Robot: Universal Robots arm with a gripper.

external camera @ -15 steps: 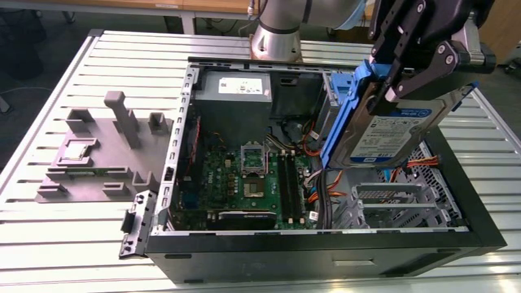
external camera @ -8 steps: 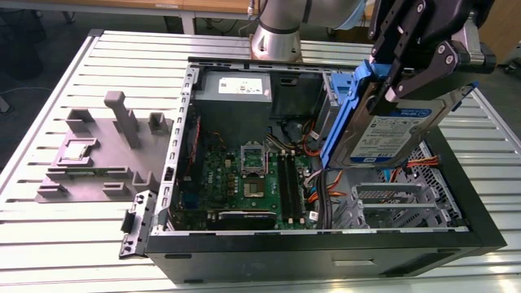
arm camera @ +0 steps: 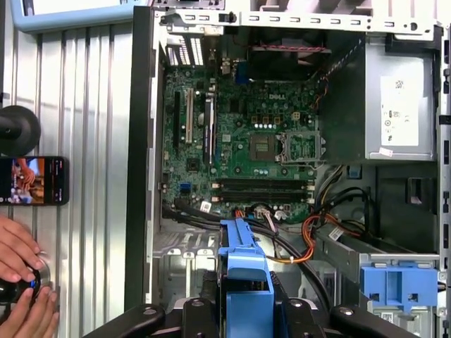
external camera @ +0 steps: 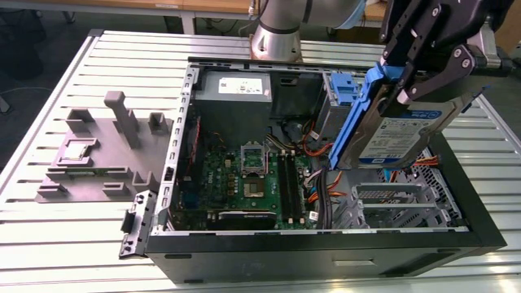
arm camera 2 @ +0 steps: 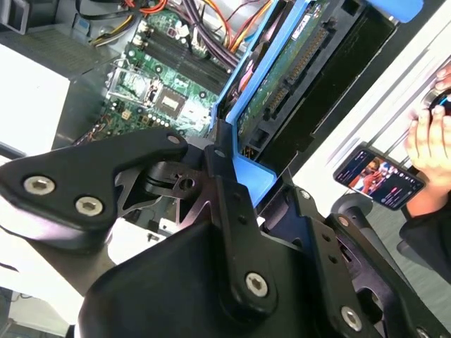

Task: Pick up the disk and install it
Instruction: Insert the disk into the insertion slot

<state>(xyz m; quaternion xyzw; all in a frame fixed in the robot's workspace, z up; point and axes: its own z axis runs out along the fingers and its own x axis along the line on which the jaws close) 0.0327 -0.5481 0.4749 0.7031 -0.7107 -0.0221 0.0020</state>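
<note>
We see disk [external camera: 401, 135]: silver-grey drive, white-and-blue label, bright blue carrier frame, tilted steeply on edge, aloft over open computer case [external camera: 326, 251].

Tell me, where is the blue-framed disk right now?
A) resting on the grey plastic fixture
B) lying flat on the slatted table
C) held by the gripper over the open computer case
C: the gripper grips the disk, tilted on edge, over the open computer case.
</note>
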